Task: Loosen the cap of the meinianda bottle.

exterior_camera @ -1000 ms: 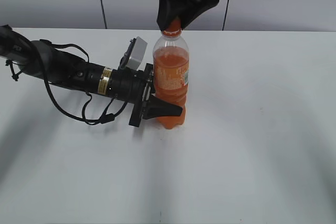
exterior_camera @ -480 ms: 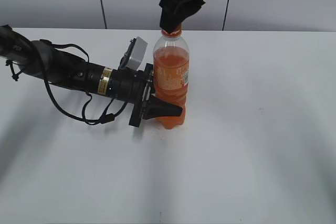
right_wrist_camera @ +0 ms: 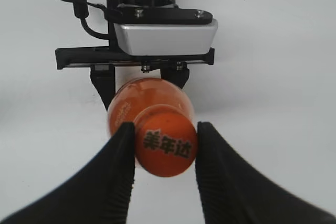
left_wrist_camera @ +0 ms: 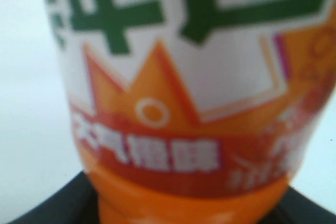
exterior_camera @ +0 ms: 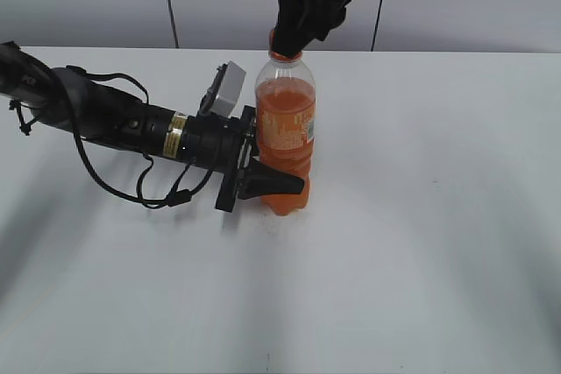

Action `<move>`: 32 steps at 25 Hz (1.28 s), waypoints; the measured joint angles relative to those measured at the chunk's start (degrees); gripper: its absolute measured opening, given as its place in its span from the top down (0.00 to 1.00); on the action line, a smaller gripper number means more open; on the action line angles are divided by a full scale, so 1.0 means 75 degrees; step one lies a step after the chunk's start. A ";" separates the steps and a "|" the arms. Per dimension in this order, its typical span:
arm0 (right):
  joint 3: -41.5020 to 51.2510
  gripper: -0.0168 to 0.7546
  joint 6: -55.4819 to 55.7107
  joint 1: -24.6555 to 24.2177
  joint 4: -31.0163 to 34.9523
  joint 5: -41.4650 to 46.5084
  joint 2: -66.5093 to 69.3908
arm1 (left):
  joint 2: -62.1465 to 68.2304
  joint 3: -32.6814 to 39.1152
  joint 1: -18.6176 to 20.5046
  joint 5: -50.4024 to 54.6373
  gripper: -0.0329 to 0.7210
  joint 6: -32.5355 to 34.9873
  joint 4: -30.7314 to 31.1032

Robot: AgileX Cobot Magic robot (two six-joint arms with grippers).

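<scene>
The meinianda bottle (exterior_camera: pixel 285 133) stood upright on the table (exterior_camera: pixel 421 216), its lower body clamped by the left gripper (exterior_camera: pixel 263 183). The right gripper (right_wrist_camera: pixel 164 153) pinched the cap (right_wrist_camera: pixel 165 148) from above — a weak clamp below might let the whole bottle spin.

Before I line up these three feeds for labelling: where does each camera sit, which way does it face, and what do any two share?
Exterior view: in front of the table, slanting down at the meinianda bottle; shows the left hand clamping its lower body and the right hand at the cap.
Left wrist view: on the left arm, facing sideways at the bottle's label, close and blurred; only dark hand edges show.
Right wrist view: above, looking straight down at the cap between its fingers.
Shared: exterior and right wrist views both show the left hand.
</scene>
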 joint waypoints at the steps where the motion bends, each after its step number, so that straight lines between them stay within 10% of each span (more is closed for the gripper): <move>1: -0.0006 0.63 -0.0179 0.0000 0.0008 0.0000 0.0000 | 0.0000 0.0000 0.0000 0.0000 0.43 0.0000 0.0000; 32: 0.0010 0.63 -0.2728 0.0000 0.0206 0.0070 -0.0066 | 0.0000 0.0000 0.0000 -0.0049 0.43 0.0060 0.0055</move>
